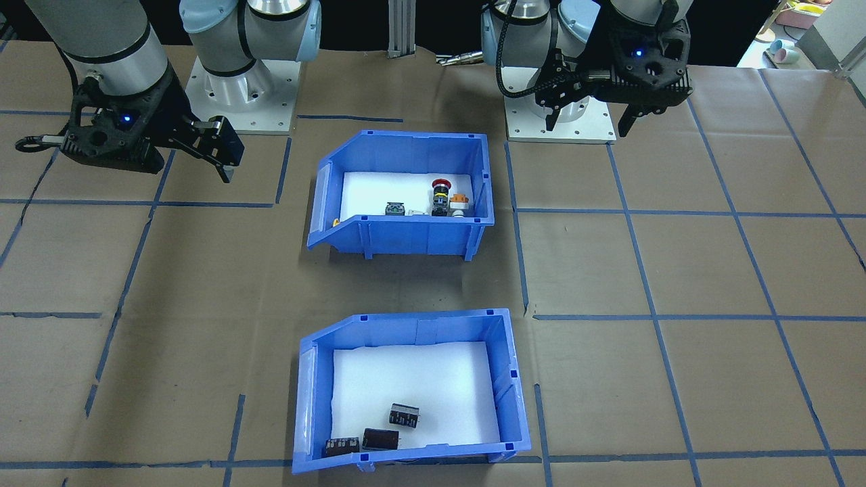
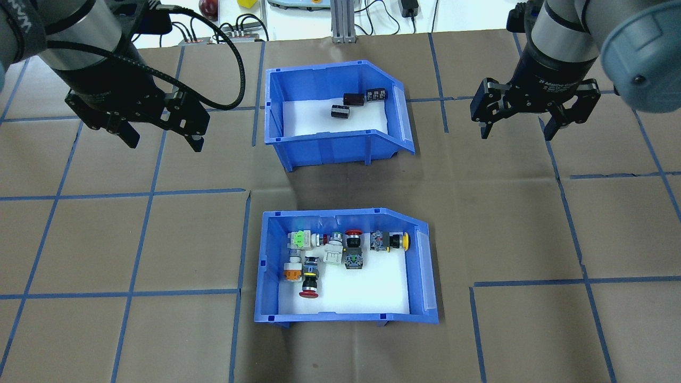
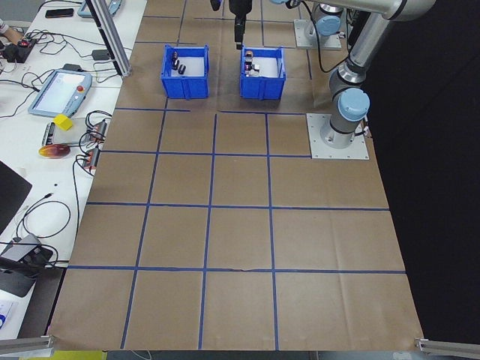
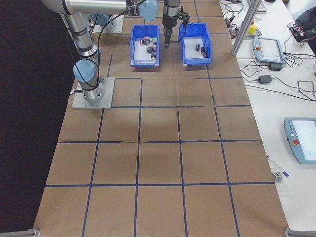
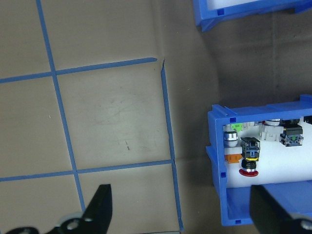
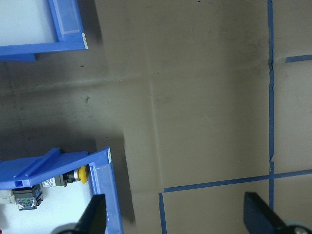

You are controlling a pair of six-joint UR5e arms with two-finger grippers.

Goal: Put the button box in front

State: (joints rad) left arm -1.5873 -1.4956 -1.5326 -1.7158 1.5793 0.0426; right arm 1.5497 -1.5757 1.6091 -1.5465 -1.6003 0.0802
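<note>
The button box (image 2: pixel 346 317) is a blue bin with a white floor holding several coloured push buttons. It stands on the table's robot side, its sloped side to the overhead view's right; it also shows in the front-facing view (image 1: pixel 406 237). My left gripper (image 2: pixel 164 141) hangs open and empty above the table, left of the far bin. My right gripper (image 2: pixel 517 133) hangs open and empty to the right of that bin. The left wrist view catches the button box's corner (image 5: pixel 218 161) between the open fingers (image 5: pixel 100 209). The right wrist view shows its sloped end (image 6: pixel 105 195).
A second blue bin (image 2: pixel 330 146) with dark cylinders stands farther from the robot, directly behind the button box. Brown paper with blue tape lines covers the table. The arm bases (image 1: pixel 240 101) stand at the robot's edge. Cables and tablets (image 4: pixel 269 49) lie beyond the far side.
</note>
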